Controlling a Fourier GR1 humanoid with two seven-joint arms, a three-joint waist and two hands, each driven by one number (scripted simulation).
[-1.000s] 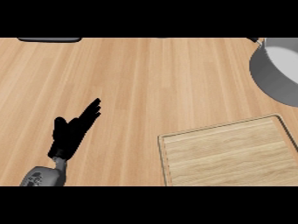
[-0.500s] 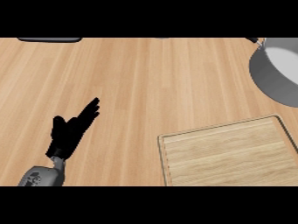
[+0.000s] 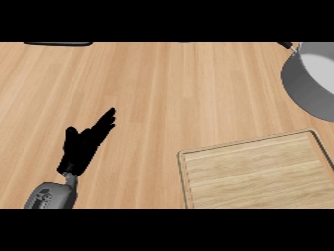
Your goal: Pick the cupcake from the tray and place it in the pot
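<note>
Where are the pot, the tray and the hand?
pot (image 3: pixel 310 95), head view, grey outer wall.
tray (image 3: pixel 260 177), head view, bare wooden floor.
left hand (image 3: pixel 83 147), head view, palm.

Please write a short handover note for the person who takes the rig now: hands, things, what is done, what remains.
Left hand: open, resting over the counter at lower left, holds nothing.
Right hand: not in view.
Tray: lower right; no cupcake shows on it.
Pot: upper right, partly cut by the edge; the visible inside shows no cupcake.
Done: cannot confirm.
Left: find the cupcake first, and check the pot.
</note>
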